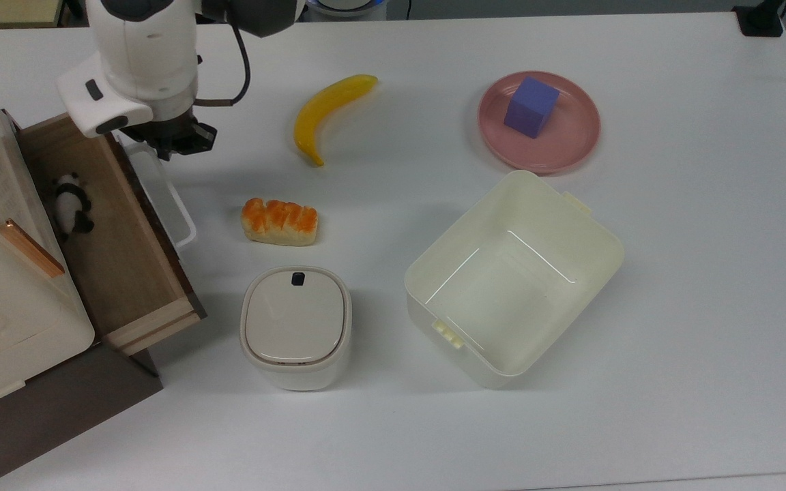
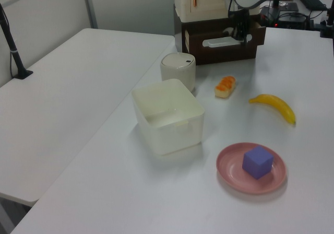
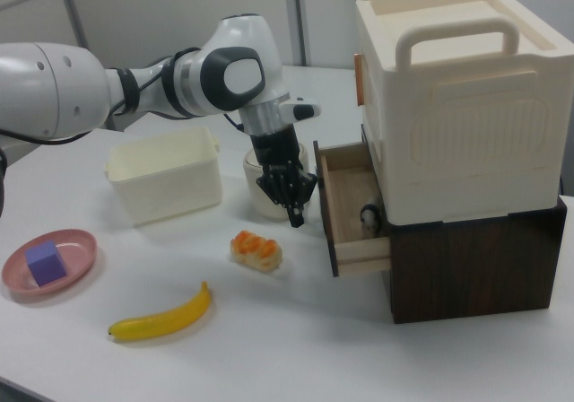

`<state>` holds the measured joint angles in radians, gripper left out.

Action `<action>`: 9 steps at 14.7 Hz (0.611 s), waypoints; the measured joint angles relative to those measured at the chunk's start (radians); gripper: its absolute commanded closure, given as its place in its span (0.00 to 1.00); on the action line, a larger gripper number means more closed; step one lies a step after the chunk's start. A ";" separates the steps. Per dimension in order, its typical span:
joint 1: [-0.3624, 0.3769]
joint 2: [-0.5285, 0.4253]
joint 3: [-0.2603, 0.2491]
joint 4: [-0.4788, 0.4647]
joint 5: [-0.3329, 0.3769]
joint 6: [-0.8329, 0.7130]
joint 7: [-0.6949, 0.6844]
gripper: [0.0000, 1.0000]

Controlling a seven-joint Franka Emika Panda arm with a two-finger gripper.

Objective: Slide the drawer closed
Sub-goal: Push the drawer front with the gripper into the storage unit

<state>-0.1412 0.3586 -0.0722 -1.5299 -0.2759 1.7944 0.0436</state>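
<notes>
Currently you are looking at a white tabletop [image 1: 673, 286] carrying a dark brown cabinet [image 3: 475, 258] with a large cream lidded box [image 3: 457, 106] stacked on top. The drawer [image 1: 120, 252] is standing partly open out of that cabinet at the top view's left, its light-wood floor showing, with a small panda figure [image 1: 69, 204] lying inside near the cabinet end.

Key relation: the drawer's front panel and its long white bar handle [image 1: 161, 187] are running roughly up-down in the top view, and the gripper [image 1: 173, 141] is sitting at the handle's upper end, on the tabletop side of the panel. So the drawer is lying toward the top view's left of the fingers, and the closing travel is going that way, square to the handle's long axis. The fingers are closed.

Judgement: pushing off-centre at one end of the handle may be skewing the drawer on its runners.

Around it: a cream tub [image 1: 516, 279], a small lidded bin [image 1: 295, 327], a pink plate [image 1: 570, 146] bearing a purple cube [image 1: 531, 106], a banana [image 1: 325, 112] and a bread piece [image 1: 280, 221]. None is standing in the drawer's path.
</notes>
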 measured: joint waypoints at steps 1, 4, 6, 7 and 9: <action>-0.010 0.002 0.000 0.000 0.001 0.010 0.000 1.00; -0.023 0.006 0.000 0.000 0.002 0.022 0.000 1.00; -0.028 0.008 0.000 0.001 0.002 0.025 0.007 1.00; -0.032 0.010 0.000 0.001 0.002 0.025 0.015 1.00; -0.047 0.015 0.000 0.001 0.002 0.025 0.021 1.00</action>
<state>-0.1884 0.3734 -0.0722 -1.5286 -0.2740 1.8193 0.0646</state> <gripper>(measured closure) 0.991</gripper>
